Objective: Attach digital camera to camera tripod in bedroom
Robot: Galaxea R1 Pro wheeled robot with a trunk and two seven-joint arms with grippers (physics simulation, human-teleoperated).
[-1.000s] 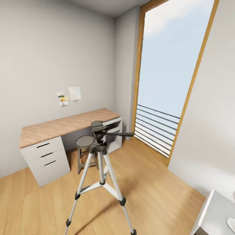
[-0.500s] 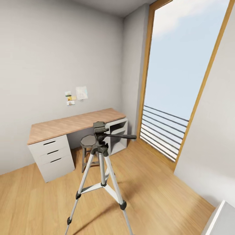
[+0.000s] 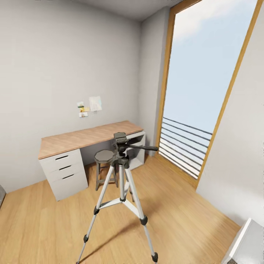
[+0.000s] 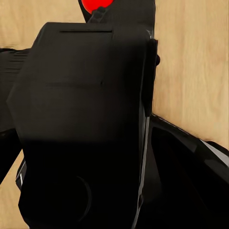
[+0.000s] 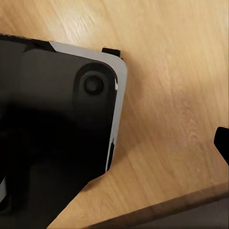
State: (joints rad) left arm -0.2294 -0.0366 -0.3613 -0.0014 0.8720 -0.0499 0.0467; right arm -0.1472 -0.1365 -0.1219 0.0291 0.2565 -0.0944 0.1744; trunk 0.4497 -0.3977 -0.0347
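From my left wrist view the digital camera (image 4: 86, 124) sits right up against the lens, a black boxy body with its red button (image 4: 98, 5) at the far end, wood floor (image 4: 191, 62) behind it. It looks carried by the left gripper, but the fingers are hidden — can't tell how far they are closed. Right wrist view: a dark glossy panel with a grey edge (image 5: 57, 124) over plank floor; right gripper's opening can't be told either.

Head view: the camera tripod (image 3: 121, 183) stands upright mid-room on the plank floor (image 3: 183, 216), legs spread, pan handle (image 3: 143, 147) pointing toward the window (image 3: 200, 84). Just behind it a round grey stool (image 3: 104, 157), then the wood-topped desk (image 3: 84, 136) with drawers against the grey wall — notes (image 3: 90, 106) pinned above it.
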